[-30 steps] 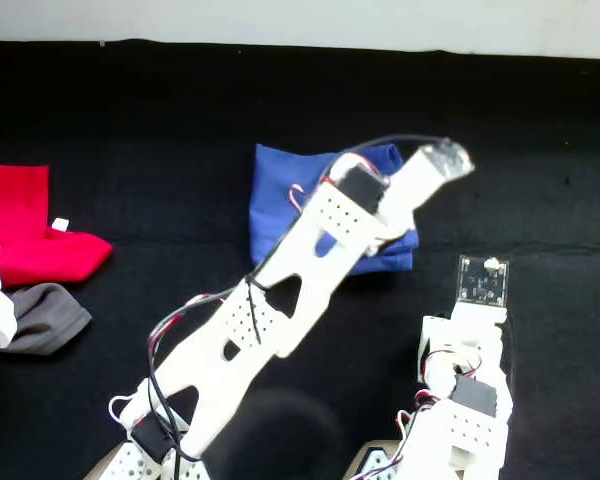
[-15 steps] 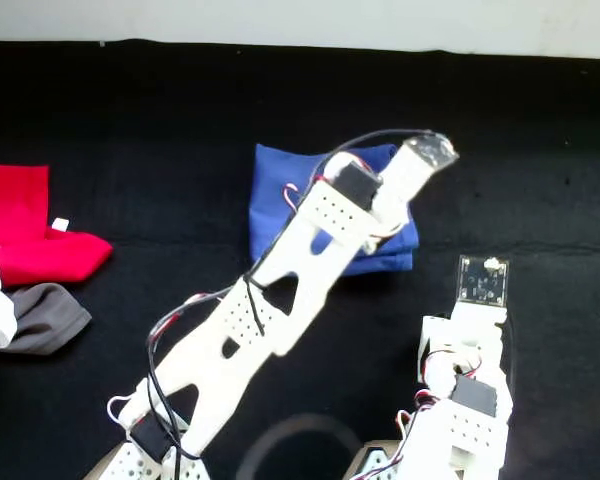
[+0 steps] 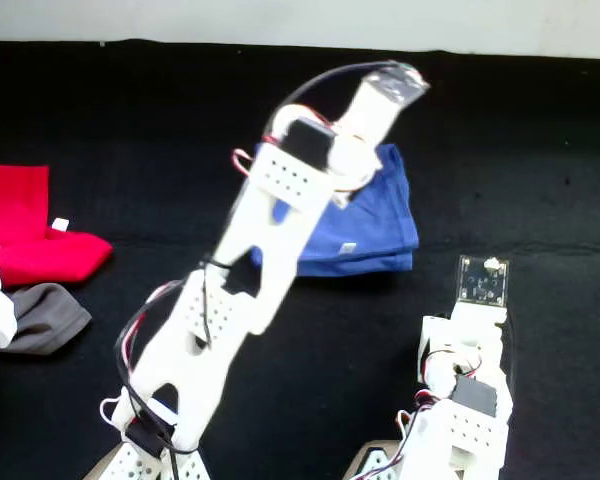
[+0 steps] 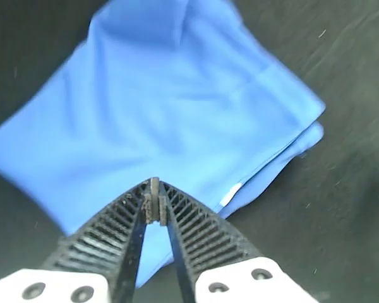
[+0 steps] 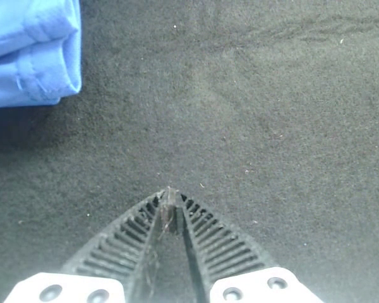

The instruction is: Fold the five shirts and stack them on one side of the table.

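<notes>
The left arm point(image 3: 270, 230) was extended far forward, its left pincer point(image 4: 153, 208) closed, empty, above the blue shirt point(image 4: 177, 113); the right pincer point(image 5: 170, 211), also closed, rested on the counter point(image 5: 271, 95).

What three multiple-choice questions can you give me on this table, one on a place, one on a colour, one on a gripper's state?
1. Where in the high view is the red shirt?
A the left edge
B the middle
C the right edge

2. What colour is the folded shirt beneath the left gripper?
A green
B yellow
C blue

3. How is the left gripper?
A wide open
B shut
C gripping a red shirt

Answers:
1 A, it lies against the left edge.
2 C, the left wrist view shows blue cloth under the gripper's tips.
3 B, its jaws meet with nothing between them.
</notes>
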You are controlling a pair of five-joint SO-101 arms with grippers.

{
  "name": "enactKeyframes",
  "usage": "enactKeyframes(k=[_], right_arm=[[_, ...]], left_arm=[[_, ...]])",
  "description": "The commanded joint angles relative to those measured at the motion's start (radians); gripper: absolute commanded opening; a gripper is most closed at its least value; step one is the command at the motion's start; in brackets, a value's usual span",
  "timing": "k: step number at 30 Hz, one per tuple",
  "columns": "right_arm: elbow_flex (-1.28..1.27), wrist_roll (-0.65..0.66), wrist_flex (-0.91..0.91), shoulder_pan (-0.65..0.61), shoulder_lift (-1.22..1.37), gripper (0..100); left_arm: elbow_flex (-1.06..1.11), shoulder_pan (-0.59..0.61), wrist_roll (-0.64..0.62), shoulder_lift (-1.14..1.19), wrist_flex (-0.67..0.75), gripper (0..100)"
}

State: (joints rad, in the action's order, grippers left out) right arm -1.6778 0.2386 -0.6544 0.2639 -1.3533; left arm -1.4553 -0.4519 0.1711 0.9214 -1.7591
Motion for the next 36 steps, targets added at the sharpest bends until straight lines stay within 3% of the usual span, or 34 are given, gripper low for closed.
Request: enactKeyframes(k=[1,6,12,16,20,26,30,32,36], right_arm=[[-0.062,0.009,-0.007,-0.007,-0.016,0.5],[-0.062,0.009,-0.007,-0.007,-0.016,0.5],[-0.062,0.009,-0.007,-0.008,-0.016,0.5],[-0.062,0.009,-0.007,-0.008,-0.016,0.5],[-0.054,0.009,-0.024,-0.007,-0.010,0.5],[0.369,-0.064,-0.343,-0.012,-0.007,0.5],[0.641,-0.074,-0.415,-0.110,0.096,0.5],[0.727,-0.072,-0.410,-0.145,0.222,0.5],[0.934,-0.075,-0.349,-0.173,0.535,0.5]], left_arm=[[0.269,0.044,-0.009,-0.188,-0.011,1],[0.786,0.096,-0.003,-0.371,0.029,1],[1.196,0.113,-0.003,-0.463,0.354,1],[1.337,0.114,-0.006,-0.475,0.517,1],[1.339,0.131,-0.008,-0.556,0.460,1],[1.351,0.171,-0.008,-0.800,0.331,1],[1.446,0.231,-0.008,-0.920,0.299,1],[1.572,0.265,-0.006,-0.952,0.359,1],[1.856,0.355,-0.002,-0.964,0.617,1]])
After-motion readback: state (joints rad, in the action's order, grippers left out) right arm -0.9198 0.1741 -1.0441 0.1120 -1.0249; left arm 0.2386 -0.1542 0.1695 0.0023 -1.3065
